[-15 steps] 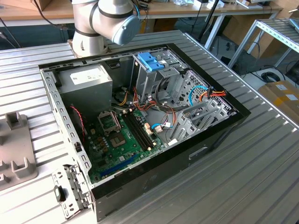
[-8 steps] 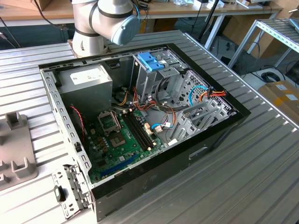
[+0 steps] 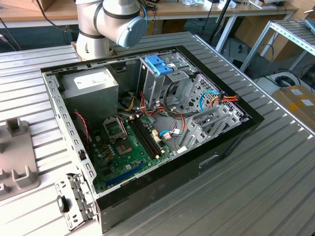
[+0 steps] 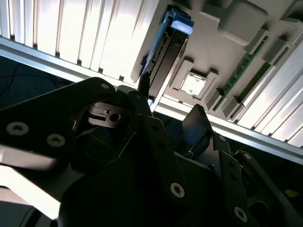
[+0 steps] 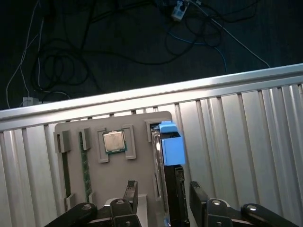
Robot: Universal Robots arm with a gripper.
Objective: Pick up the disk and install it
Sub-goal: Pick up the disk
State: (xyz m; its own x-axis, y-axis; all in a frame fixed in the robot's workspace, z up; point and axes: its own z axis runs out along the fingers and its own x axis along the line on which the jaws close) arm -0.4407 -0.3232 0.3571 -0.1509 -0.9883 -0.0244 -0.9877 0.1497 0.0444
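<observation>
Heads up: in the first wrist view your disk point(image 5: 170, 151) runs out of frame between the fingers of the hand point(image 5: 164, 189), flat faces hidden edge-on. The grey tray point(image 3: 15, 157) at the exterior view's left gets cut off too.

An open computer case point(image 3: 216, 147) lies flat on a ribbed metal desk point(image 3: 266, 187), its green motherboard point(image 3: 128, 152) exposed. A grey power supply box point(image 3: 91, 86) sits in the corner nearest the robot arm point(image 3: 113, 22). Beside it, a blue latch point(image 3: 160, 65) tops the metal cage point(image 3: 157, 86). A grey moulded tray point(image 3: 17, 157) rests at the exterior view's left.
</observation>
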